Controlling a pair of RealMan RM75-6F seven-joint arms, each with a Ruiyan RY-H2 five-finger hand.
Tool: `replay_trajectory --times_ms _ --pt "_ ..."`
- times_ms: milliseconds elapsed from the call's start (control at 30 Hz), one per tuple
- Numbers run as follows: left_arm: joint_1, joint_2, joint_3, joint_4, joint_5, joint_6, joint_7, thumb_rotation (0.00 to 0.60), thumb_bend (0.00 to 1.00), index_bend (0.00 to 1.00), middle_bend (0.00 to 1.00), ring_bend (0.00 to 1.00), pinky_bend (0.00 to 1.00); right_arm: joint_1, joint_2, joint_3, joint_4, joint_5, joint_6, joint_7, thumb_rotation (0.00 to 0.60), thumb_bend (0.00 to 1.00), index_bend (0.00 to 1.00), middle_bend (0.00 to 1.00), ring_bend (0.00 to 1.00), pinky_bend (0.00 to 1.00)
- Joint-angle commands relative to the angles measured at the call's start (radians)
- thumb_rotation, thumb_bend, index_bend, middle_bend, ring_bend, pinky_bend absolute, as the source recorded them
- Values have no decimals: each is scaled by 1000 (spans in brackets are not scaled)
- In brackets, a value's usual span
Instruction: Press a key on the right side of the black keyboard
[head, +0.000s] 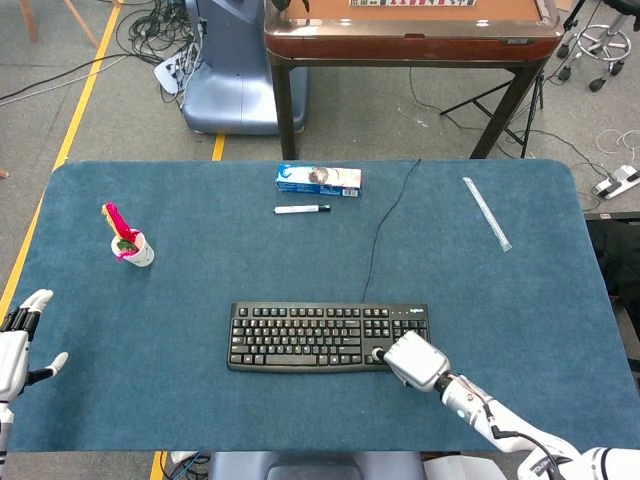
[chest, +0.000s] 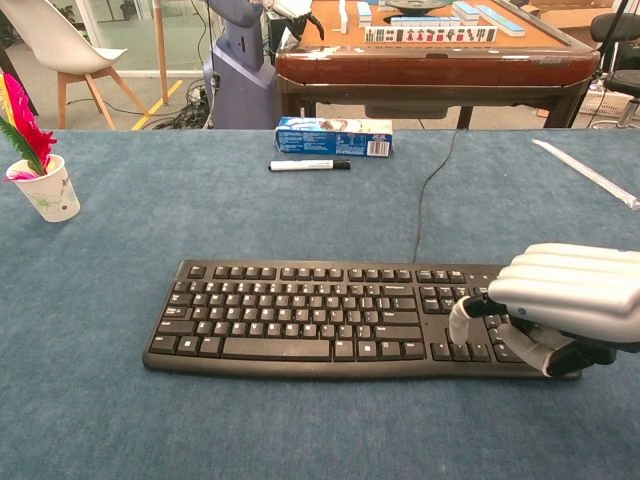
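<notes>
Head view: black keyboard (head: 328, 338) sits mid-desk near the front edge, and the right hand (head: 414, 361) is over its right end, fingers curled down, one tip meeting the lower keys. Left hand (head: 20, 340) idles at the far left edge, fingers spread, holding nothing.

Chest view: right hand (chest: 565, 300) covers the number pad, a pale fingertip (chest: 462, 322) planted on a key. Good form now looks like a short, straight press on that single key, other fingers clear of neighbours.
</notes>
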Motion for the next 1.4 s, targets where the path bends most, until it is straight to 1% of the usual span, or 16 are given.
replay_trajectory --times_ms 33,800,933,1067,1167,1267,1333,1400 --pt "-1 0 0 1 0 -1 1 600 168 109 128 170 458 0 1 -2 0 2 2 0 600 916 327 1000 1000 1000" --pt "2 2 1 1 -2 0 -8 600 168 109 128 170 458 12 -24 -17 33 33 -14 -4 600 916 331 1000 1000 1000" --pt "2 2 1 1 -1 -2 -6 600 168 109 128 169 458 9 -17 -21 26 14 1 3 600 916 333 1000 1000 1000" --pt "1 0 2 1 0 -2 -2 600 168 109 128 169 458 11 22 -29 -3 -27 15 42 600 916 333 992 995 1000" --pt "0 -1 3 0 2 -3 1 600 168 109 128 170 458 2 54 -31 -23 -60 50 57 600 916 334 931 939 1000" --pt "-1 -2 3 -2 4 -1 9 600 168 109 128 170 458 -17 85 -32 -42 -84 98 58 600 909 335 841 855 1000" --pt "-2 -3 4 -5 6 -1 13 600 168 109 128 169 458 -36 112 -33 -58 -89 135 45 600 875 342 778 797 1000" --pt "-2 -4 6 -6 8 -1 17 600 168 109 128 170 458 -54 136 -33 -74 -86 166 29 600 800 348 709 729 998"
